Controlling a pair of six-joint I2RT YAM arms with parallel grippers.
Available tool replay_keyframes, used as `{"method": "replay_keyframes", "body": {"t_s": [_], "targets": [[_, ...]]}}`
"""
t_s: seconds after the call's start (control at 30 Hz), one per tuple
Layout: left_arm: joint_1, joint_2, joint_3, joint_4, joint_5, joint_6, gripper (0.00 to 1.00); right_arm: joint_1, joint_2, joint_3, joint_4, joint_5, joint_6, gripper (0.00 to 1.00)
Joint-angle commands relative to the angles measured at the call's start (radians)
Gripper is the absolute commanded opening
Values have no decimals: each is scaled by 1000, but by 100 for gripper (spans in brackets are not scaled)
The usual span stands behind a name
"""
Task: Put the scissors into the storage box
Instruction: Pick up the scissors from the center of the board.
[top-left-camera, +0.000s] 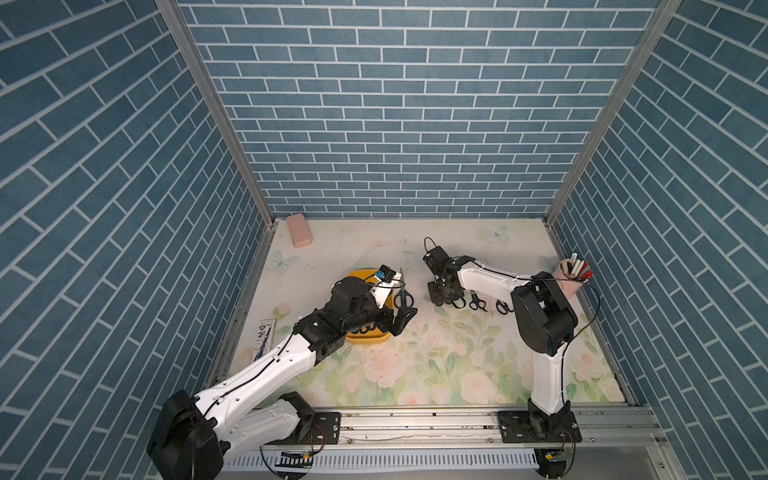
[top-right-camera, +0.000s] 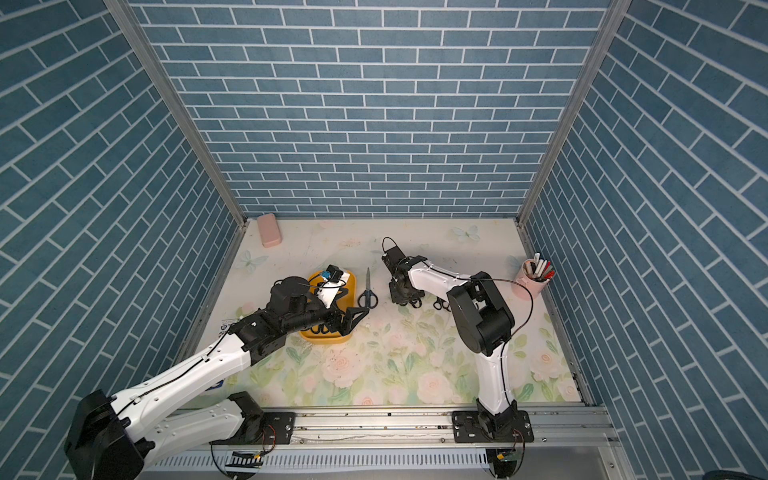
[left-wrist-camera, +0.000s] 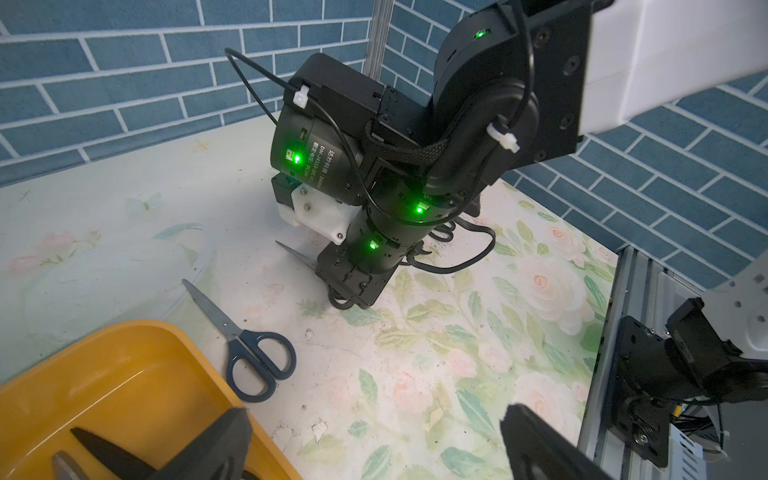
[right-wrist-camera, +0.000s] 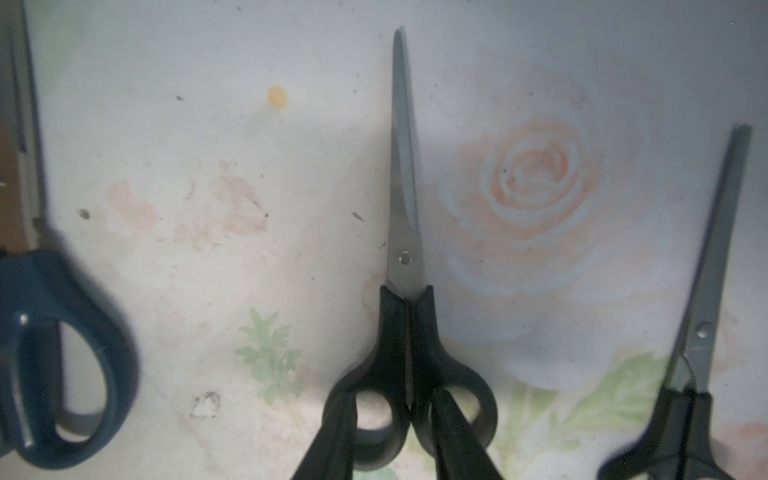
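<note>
One handle loop of the flat-lying scissors (right-wrist-camera: 405, 266) is straddled by the right gripper (right-wrist-camera: 394, 397), grip unconfirmed; right arm (top-left-camera: 482, 278) is pitched downward; left gripper (left-wrist-camera: 372, 415) is splayed wide.

This is a robotics lab cell got up to look like a room at home, not a real one. The blue brick (top-left-camera: 395, 104) on three sides is printed panelling held in bare aluminium posts (top-left-camera: 216, 112), and the desk (top-left-camera: 436, 374) wears a rose-patterned cover. Along its 6 o'clock edge runs a metal rail (top-left-camera: 415, 424) with two white-and-black arms bolted to it, the left arm (top-left-camera: 257, 370) at 7 o'clock and the right arm (top-left-camera: 548, 374) at 5 o'clock. Loose wiring and a slotted cable duct (top-left-camera: 374, 459) lie below. The homely props are few: a pink pen cup (top-left-camera: 569, 282) at 3 o'clock, a pink case (top-left-camera: 299, 230) at 10 o'clock, scissors (top-left-camera: 404, 297) near the middle.
</note>
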Motion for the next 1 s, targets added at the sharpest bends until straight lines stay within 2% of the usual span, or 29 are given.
{"method": "replay_keyframes", "body": {"t_s": [0.0, 0.5, 0.67, 0.97], "targets": [[-4, -9, 19, -9, -25, 15, 100, -1, 13, -17, -42, 12, 41, 32], [-4, 10, 12, 44, -31, 9, 100, 0, -22, -79, -41, 33, 69, 32], [-3, 5, 10, 51, -42, 8, 100, 1, 18, -73, -23, 26, 61, 18], [-4, -12, 10, 28, -51, 12, 100, 0, 55, -58, -51, 72, 70, 8]]}}
